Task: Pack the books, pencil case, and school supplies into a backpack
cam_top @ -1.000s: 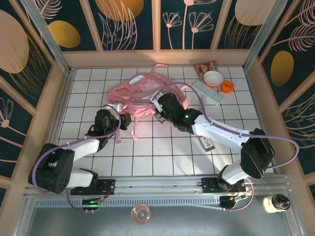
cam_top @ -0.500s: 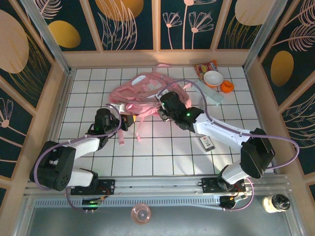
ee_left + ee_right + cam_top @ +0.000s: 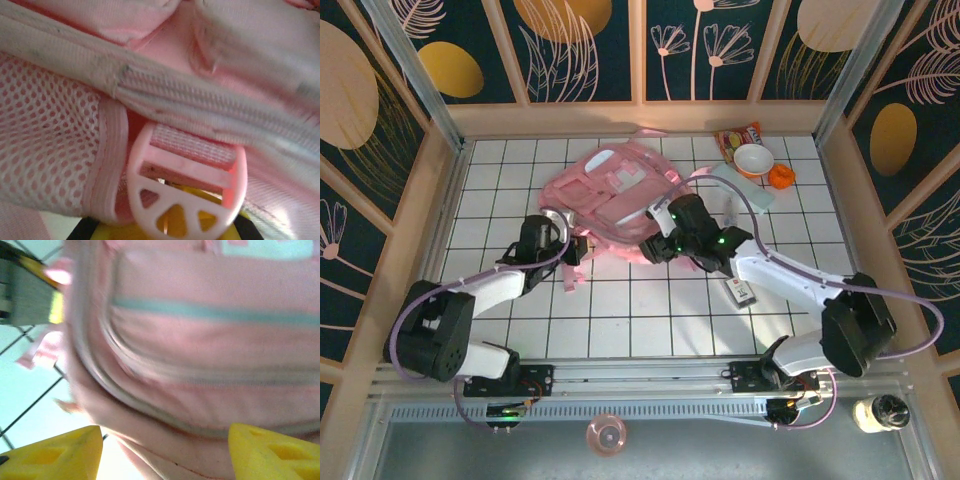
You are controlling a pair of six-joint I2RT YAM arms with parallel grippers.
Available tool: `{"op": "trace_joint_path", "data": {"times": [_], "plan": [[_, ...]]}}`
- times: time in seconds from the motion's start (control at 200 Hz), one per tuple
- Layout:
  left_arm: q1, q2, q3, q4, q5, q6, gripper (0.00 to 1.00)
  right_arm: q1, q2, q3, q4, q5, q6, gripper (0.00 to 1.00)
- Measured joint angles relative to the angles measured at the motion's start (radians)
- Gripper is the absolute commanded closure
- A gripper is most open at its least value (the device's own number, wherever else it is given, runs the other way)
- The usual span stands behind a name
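Well, the right gripper was spread apart at the backpack, the left gripper I couldn't tell; the floppy bag could slip

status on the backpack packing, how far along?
Early. Nothing looks packed: the pencil case and the dark labelled item lie on the table, outside the backpack. What is inside the bag can't be told. In hand: the left gripper and right gripper are both at the bag's near edge, the right one's fingers spread wide around fabric. Left to do: get those items in.
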State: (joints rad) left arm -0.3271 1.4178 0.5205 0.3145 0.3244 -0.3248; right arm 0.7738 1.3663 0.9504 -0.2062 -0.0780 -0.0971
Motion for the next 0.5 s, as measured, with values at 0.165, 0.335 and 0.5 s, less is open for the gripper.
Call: {"op": "trace_joint_path", "data": {"times": [0.165, 0.335, 0.5], "plan": [[-0.002, 0.025, 0.000, -0.005, 0.010, 0.003, 1.00, 0.040, -0.002, 0.035, 0.007, -0.011, -0.129, 0.31], [-0.002, 0.025, 0.000, -0.005, 0.011, 0.008, 1.00, 0.073, 0.139, 0.136, 0.000, -0.009, -0.224, 0.27], [-0.002, 0.022, 0.000, -0.001, 0.023, 0.008, 1.00, 0.121, 0.266, 0.160, -0.003, 0.008, -0.265, 0.27]]}}
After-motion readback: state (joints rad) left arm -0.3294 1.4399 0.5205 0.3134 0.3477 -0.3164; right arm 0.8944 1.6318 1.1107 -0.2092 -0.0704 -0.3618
